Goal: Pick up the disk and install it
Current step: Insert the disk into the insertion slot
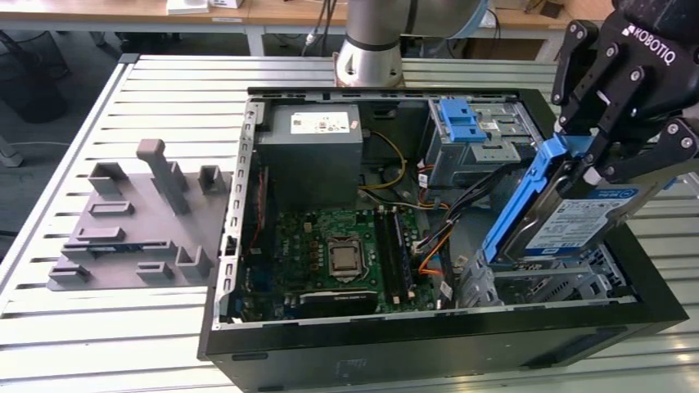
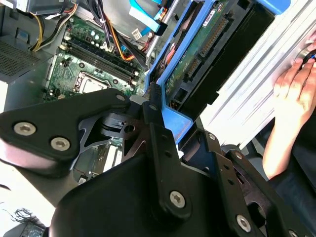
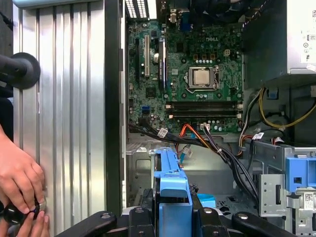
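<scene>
My gripper (image 1: 614, 155) is shut on the disk (image 1: 584, 219), a silver-grey drive with a white-and-blue label in a blue plastic carrier. The disk hangs tilted and nearly on edge over the metal drive bay (image 1: 546, 282) at the front corner of the open computer case (image 1: 437, 321), on the exterior view's right. Its lower end sits at about the bay's rim. In the second wrist view the disk's green underside (image 2: 210, 37) runs away from the black fingers (image 2: 154, 116). The blue carrier (image 3: 170, 180) stands between the gripper's links in the first wrist view.
Inside the case lie the motherboard (image 1: 339, 254), the grey power-supply box (image 1: 317, 143), loose cables (image 1: 437, 237) and a drive cage with a blue latch (image 1: 464, 123). A grey fixture (image 1: 131, 221) sits on the slatted table. A person's hand (image 3: 19, 182) rests beside the case.
</scene>
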Robot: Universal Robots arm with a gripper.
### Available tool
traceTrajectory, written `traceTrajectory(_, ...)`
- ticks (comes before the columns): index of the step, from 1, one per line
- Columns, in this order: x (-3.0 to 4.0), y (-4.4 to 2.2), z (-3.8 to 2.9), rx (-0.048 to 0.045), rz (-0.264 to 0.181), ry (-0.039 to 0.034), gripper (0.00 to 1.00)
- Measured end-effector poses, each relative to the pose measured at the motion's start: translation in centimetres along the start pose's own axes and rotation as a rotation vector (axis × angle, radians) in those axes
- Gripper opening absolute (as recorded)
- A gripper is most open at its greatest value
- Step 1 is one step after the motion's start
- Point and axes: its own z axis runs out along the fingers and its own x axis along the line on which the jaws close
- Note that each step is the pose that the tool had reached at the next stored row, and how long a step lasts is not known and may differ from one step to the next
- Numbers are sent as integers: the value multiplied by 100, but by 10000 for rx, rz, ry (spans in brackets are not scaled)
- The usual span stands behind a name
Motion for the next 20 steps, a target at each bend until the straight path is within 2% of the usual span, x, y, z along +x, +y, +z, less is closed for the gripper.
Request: traceTrajectory(20, -22, -76, 96, 0, 4, 0, 36)
